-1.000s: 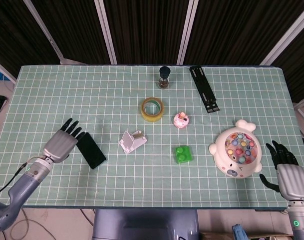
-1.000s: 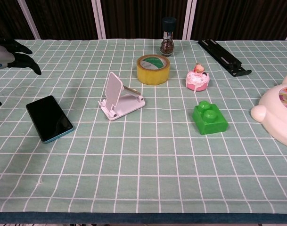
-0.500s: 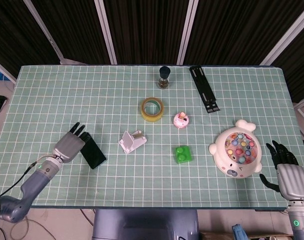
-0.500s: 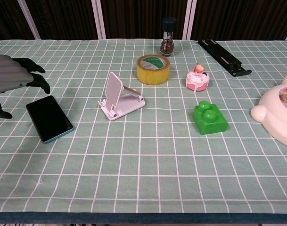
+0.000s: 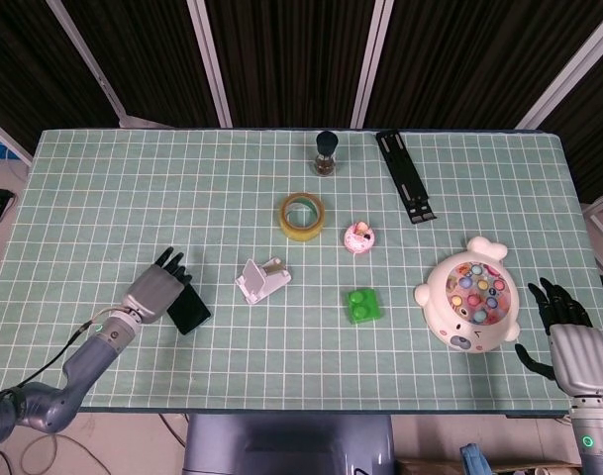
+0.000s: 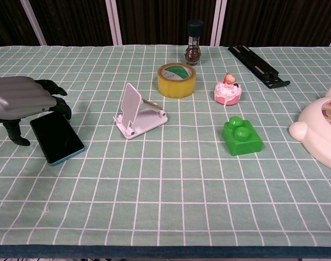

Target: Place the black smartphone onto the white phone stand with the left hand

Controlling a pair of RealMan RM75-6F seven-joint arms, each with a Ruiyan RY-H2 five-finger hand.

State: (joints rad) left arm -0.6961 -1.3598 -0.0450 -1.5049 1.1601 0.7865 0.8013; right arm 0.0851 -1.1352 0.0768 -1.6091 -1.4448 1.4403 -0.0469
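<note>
Smartphone [image 6: 56,137]: flat, glossy black, teal-edged.

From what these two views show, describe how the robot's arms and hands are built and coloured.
Both hands have silver-grey smooth metal backs and black fingers. The left hand sits on a smooth grey-blue arm with a small green light near the wrist and a thin dark cable trailing beside it. The right hand joins a grey wrist cuff carrying a green ring light.

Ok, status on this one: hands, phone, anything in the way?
Left hand open over smartphone, not gripping. Right hand open, idle. Phone flat on table; white stand empty. Path between them clear.
</note>
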